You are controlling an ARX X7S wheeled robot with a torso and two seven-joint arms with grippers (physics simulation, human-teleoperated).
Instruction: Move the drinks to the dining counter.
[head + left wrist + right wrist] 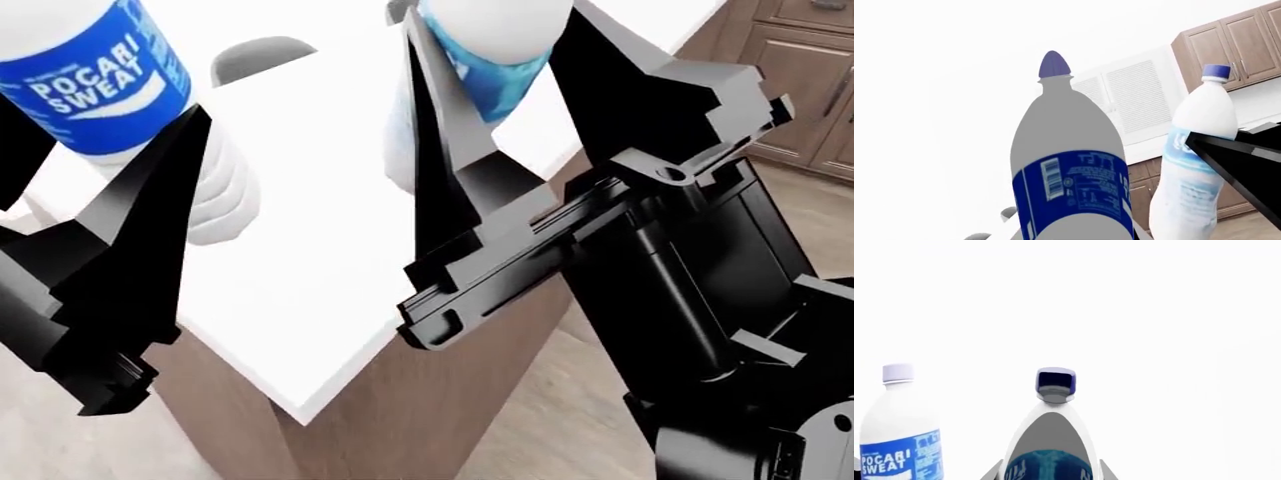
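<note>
Each gripper, left (127,190) and right (497,130), clenched a smooth, light, slip-prone bottle, both white, at mid-body above the counter (334,290).

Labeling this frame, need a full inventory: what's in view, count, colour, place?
Pocari Sweat bottle: 1, milky white, blue label, lilac cap; in left gripper, above the counter.
Slim bottle: 1, white, light blue label, dark blue cap; in right gripper, above the counter.
Dining counter: 1, white top, brown side; below both bottles.
Chair: 1 partly seen, grey; far side of counter.
Cabinets: brown wood; wall behind.
Floor: light wood.
Left gripper: black, shut on bottle.
Right gripper: black, shut on bottle.
</note>
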